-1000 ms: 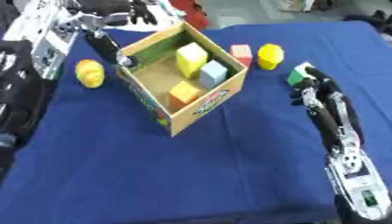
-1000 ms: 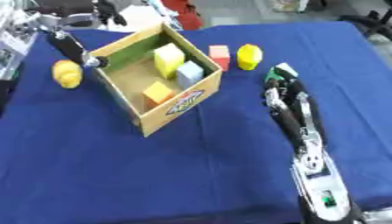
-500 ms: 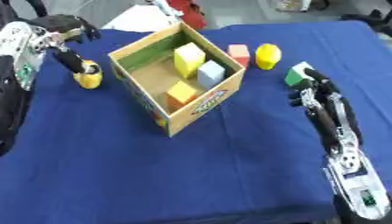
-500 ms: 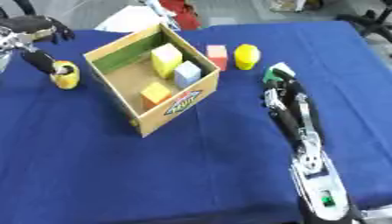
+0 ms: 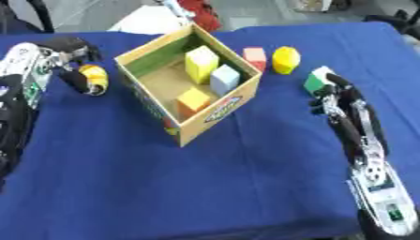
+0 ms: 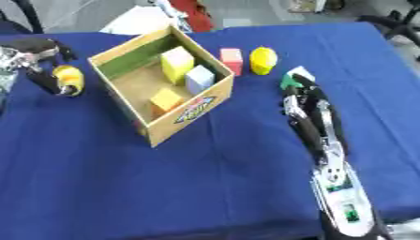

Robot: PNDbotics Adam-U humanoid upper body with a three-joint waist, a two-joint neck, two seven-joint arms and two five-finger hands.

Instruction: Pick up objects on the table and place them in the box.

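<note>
Box [image 5: 187, 89] near tabletop's far edge holds three blocks; left hand [image 5: 75, 61] curls round yellow piece [image 5: 93, 78] at left edge. Pink block [image 5: 255, 56], yellow block [image 5: 285, 59], green block [image 5: 317, 80] remain; right hand [image 5: 338, 96] relaxed beside green.

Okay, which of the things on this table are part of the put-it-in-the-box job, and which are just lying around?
Part of the job:
cardboard box
yellow object at the left hand
pink block
yellow block
green block
three blocks already in the box

Just lying about:
blue tablecloth
red thing beyond the table
</note>
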